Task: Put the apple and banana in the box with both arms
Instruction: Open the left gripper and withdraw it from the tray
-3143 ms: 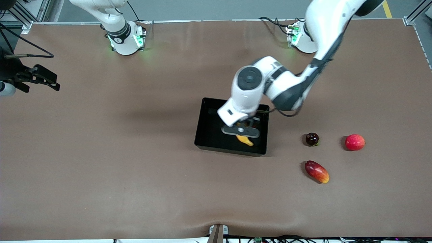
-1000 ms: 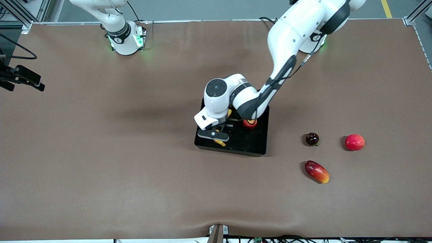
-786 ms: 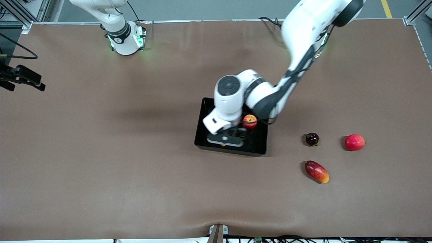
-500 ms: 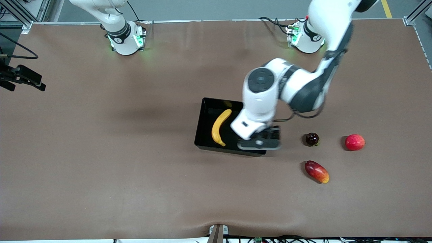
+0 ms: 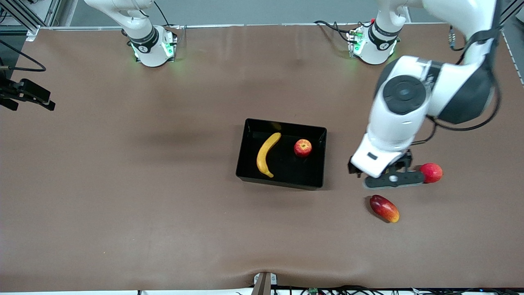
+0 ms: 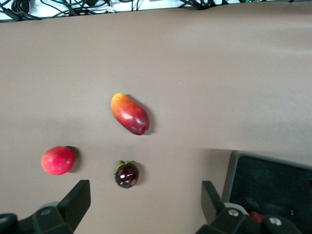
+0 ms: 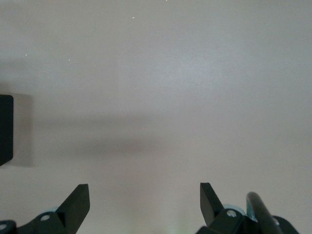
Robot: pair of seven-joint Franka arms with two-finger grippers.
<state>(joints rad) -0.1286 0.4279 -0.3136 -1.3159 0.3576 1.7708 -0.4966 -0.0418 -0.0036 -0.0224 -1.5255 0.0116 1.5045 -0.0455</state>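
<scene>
We are looking down on a brown table [image 5: 123, 184] with both arms based along its top edge. The left arm [image 5: 430, 90] is reaching out over the table toward its own end, and the left gripper [image 5: 391, 176] is hanging empty over the spot among the loose fruit, with the dark fruit under it. In the left wrist view its fingers [image 6: 78, 200] are standing wide apart with nothing between them. The right arm [image 5: 135, 24] is waiting off at its own end of the table, where the right gripper [image 5: 26, 96] is showing at the table's edge. In the right wrist view its fingers [image 7: 78, 202] are also spread apart over bare table.

The box [image 5: 245, 164] is sitting near the middle of the table. The banana [image 5: 266, 153] is lying inside it, along the wall toward the right arm's end. The apple [image 5: 303, 148] is resting inside it too, apart from the banana, toward the left arm's end of the box.

Outside the box, toward the left arm's end, we are seeing three more fruits. The mango [image 5: 384, 208] is lying nearest the front camera. The pink fruit [image 5: 432, 172] is sitting farther from the camera, partly covered by the left gripper. The dark fruit [image 6: 126, 175] is showing only in the left wrist view, lying between the pink fruit and the box.
</scene>
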